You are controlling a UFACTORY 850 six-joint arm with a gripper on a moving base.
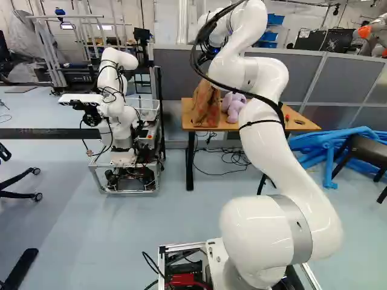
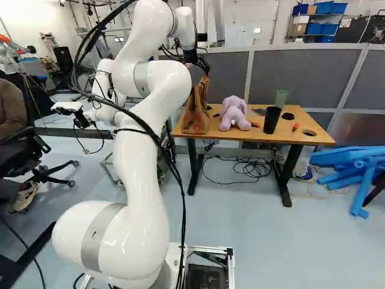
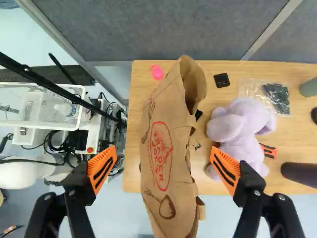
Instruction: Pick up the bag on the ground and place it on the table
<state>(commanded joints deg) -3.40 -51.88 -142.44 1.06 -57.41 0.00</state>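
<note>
Paper bag (image 2: 196, 113) stands on table (image 2: 264, 137) beneath open hand (image 2: 204, 65)

Right of centre in the right base view, a wooden table (image 2: 264, 138) is seen. At its left end a brown paper bag (image 2: 197, 111) stands; beside it are set a purple plush toy (image 2: 233, 114), a black cup (image 2: 271, 120), a green cup (image 2: 281, 99) and a clear packet (image 3: 277, 98).
</note>
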